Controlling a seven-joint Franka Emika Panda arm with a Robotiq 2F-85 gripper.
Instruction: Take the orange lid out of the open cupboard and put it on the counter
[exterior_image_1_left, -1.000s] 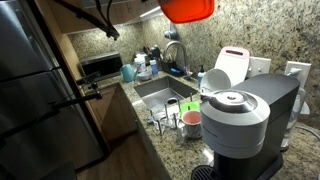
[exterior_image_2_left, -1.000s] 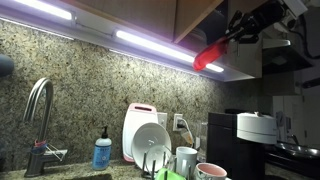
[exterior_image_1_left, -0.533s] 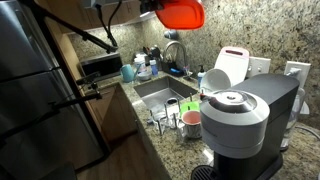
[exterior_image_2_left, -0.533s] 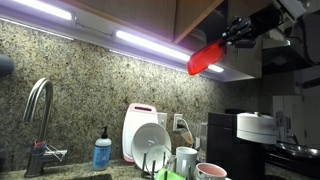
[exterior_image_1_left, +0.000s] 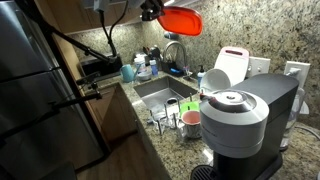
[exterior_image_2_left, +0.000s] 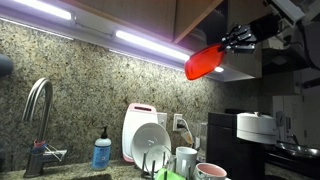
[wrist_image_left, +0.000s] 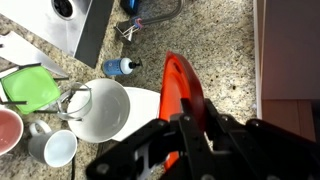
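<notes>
Orange-red plastic, the orange lid (exterior_image_2_left: 203, 62) hangs in mid-air, pinched by one edge in the gripper (exterior_image_2_left: 232, 40), whose fingers are clamped on it. The rest of the lid juts out past the fingertips and tilts downward away from them. In an exterior view it is high above the granite surface (exterior_image_1_left: 165, 150) and the sink (exterior_image_1_left: 155, 92), touching neither. The wrist view shows it nearly edge-on, with a white plate (wrist_image_left: 100, 110) far below, just to one side.

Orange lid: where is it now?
The orange lid is held aloft by the gripper, beside the under-cabinet light strip in an exterior view, above the white plate and counter.
</notes>
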